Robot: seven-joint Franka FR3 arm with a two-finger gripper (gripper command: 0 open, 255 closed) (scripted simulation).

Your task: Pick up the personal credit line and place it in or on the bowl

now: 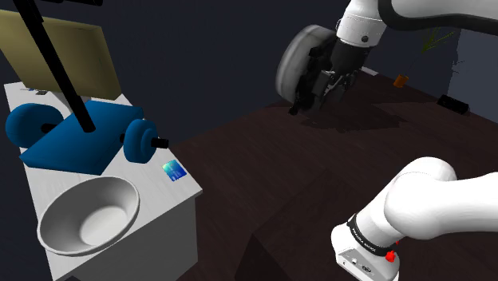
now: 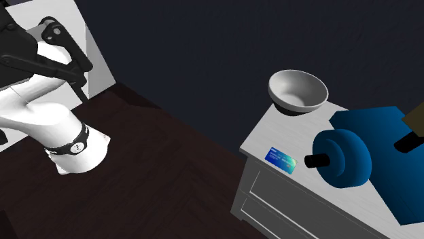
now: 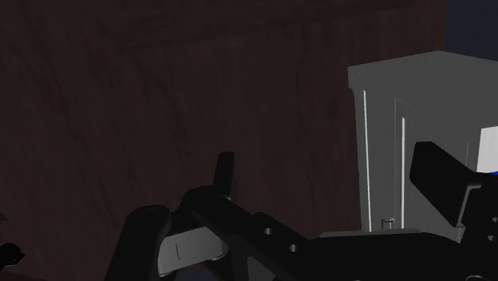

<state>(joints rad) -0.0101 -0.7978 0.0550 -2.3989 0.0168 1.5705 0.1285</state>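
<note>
ROBOT ARM POISED OVER THE FLOOR, CARD WAITING ON THE CABINET. A white Franka arm holds its black gripper (image 1: 315, 97) high above the dark wood floor (image 1: 319, 184), well apart from the white cabinet (image 1: 171, 231) that carries the task's objects. In the wrist view the two fingers (image 3: 226, 177) stand wide apart with nothing between them, so the tool is fully spread and grips nothing. The cabinet's drawer front rises beyond them.

The credit card (image 1: 175, 170), a small teal-and-blue rectangle, lies flat on the cabinet's top near one corner, just inside the edge above the drawers. It sits between the bowl (image 1: 96, 211) and the near disc of a blue dumbbell (image 1: 140, 141), touching neither.

The bowl, pale grey and round, stands upright and holds nothing. It is on the same top at the neighbouring corner, seen most plainly in the second exterior view. The dumbbell rests farther back on the cabinet, across a flat blue slab (image 1: 72, 148). Behind both, at the cabinet's rear, a tan board (image 1: 60, 48) stands on edge. The arm's base is off to the cabinet's drawer side, on the floor.
</note>
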